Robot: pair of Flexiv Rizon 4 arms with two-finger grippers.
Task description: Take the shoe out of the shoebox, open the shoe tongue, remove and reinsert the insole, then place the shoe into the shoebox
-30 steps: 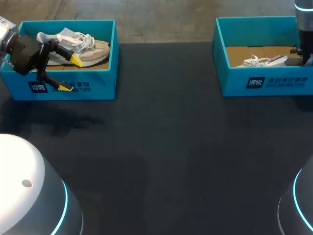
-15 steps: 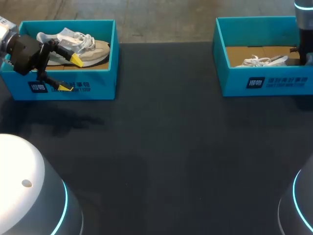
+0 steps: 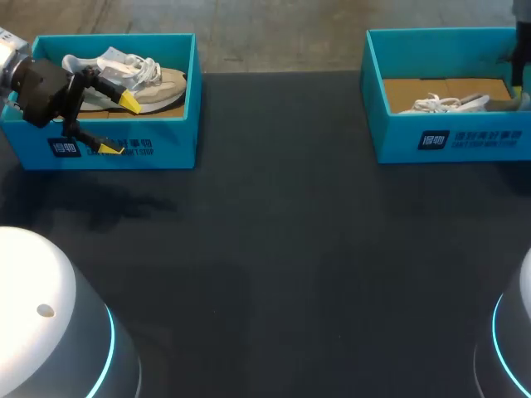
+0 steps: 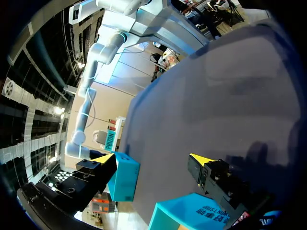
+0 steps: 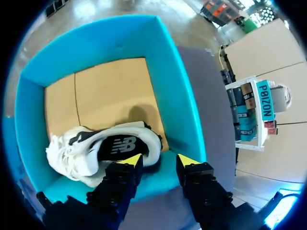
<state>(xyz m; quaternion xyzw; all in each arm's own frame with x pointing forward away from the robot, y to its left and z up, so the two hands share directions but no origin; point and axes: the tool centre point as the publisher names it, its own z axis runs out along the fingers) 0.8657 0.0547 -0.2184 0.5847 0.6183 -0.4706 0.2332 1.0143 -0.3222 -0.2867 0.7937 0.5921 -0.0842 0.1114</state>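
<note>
A white and beige shoe [image 3: 124,79] lies in the teal shoebox [image 3: 170,137] at the table's far left. My left gripper [image 3: 119,125] hangs open over that box's front wall, with nothing between its fingers; in the left wrist view the left gripper [image 4: 152,160] spans a corner of the teal box [image 4: 123,184]. At the far right, a second teal shoebox [image 3: 448,141] holds a white shoe [image 3: 440,104] standing upright. In the right wrist view my right gripper [image 5: 160,160] stands open just above this shoe's [image 5: 100,151] heel, not touching it. Only a sliver of my right arm [image 3: 524,58] shows in the head view.
The black table [image 3: 282,249] stretches between the two boxes. The right shoebox's brown cardboard floor [image 5: 110,96] is bare ahead of the shoe. The robot's two rounded white bases [image 3: 50,332] sit at the near corners.
My right gripper has opened and let go of the white shoe, which now rests in the right box. The right arm has drawn up and rightward, nearly out of the head view. The left arm is still.
</note>
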